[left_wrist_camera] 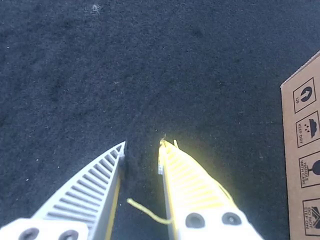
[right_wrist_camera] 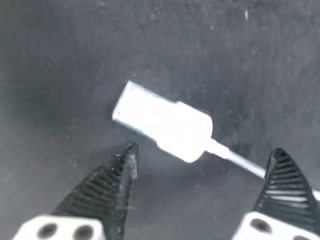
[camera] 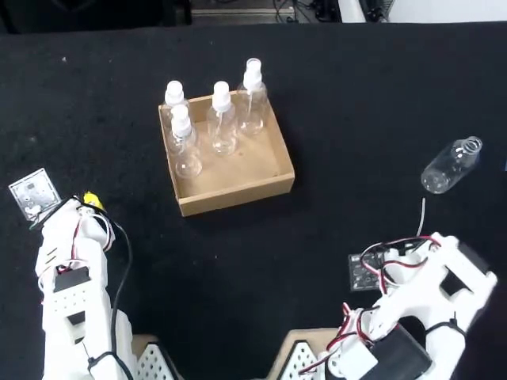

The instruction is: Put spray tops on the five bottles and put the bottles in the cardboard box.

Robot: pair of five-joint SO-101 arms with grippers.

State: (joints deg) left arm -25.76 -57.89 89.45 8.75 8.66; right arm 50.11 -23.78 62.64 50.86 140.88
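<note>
Black cloth table (camera: pixel 356 95): cardboard box (camera: pixel 238 194) mid-frame, four capped bottles (camera: pixel 222 119) upright inside. Fifth bottle (camera: pixel 450 165) lies uncapped, right of frame. Right claw (right_wrist_camera: pixel 204 150) wide over spray top (right_wrist_camera: pixel 162 122), apparently lined up for pickup. Left claw (left_wrist_camera: pixel 143 144) narrow, empty, lower left

From above, the right arm (camera: pixel 432 293) hides the spray top (camera: pixel 422 215) but for its tube; the cardboard box (left_wrist_camera: pixel 302 150) is wholly in frame.
</note>
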